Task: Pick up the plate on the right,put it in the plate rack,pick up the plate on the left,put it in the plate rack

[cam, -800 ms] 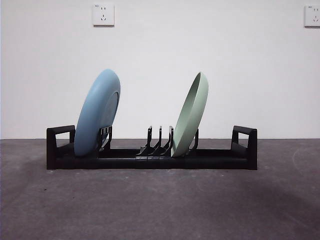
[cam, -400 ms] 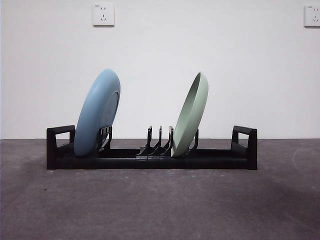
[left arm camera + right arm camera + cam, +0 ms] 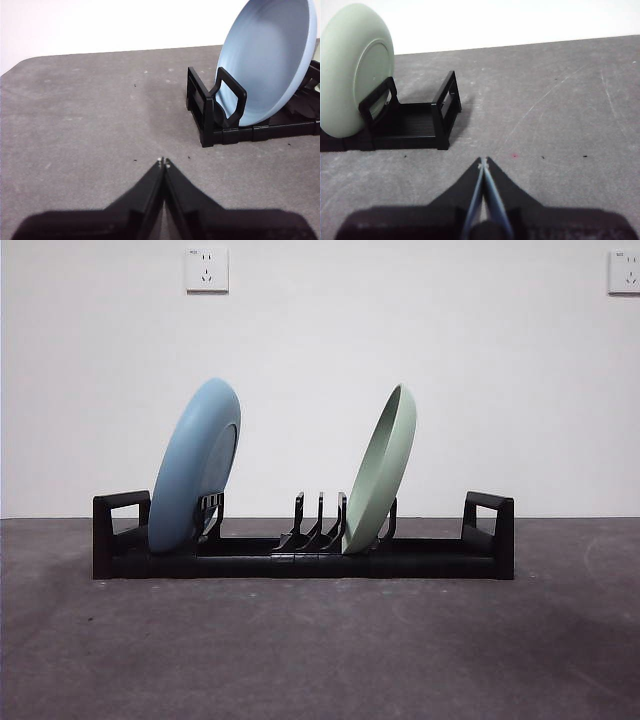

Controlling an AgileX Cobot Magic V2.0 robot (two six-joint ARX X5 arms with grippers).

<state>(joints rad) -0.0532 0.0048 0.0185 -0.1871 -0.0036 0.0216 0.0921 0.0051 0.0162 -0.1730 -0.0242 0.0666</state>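
Plate rack [image 3: 300,558] sits on the grey table [image 3: 320,650], long side across the front view, boxy loop handle at each end. Both plates are in it.

Left end: blue plate [image 3: 195,466] stands on edge in the slots just inside the left handle [image 3: 120,530], tilted so its top leans toward the right. Left wrist view shows the same blue plate [image 3: 267,57], its lower rim down behind the end handle [image 3: 225,102].

Middle: a few bare divider prongs [image 3: 318,520] between the two plates. Plates are well apart, not touching.

Right of centre: green plate [image 3: 380,470] on edge in a slot, also tilted with its top toward the right. A stretch of bare rack lies between it and the right handle [image 3: 490,530]. Right wrist view shows the green plate [image 3: 355,67] with that open rack section [image 3: 410,125] beside it.

Left gripper [image 3: 163,162]: jaws pressed together, nothing held, hanging over bare table off the rack's left end, apart from it.

Right gripper [image 3: 483,161]: jaws together, nothing held, over bare table off the rack's right end, apart from it.

Neither arm shows in the front view.
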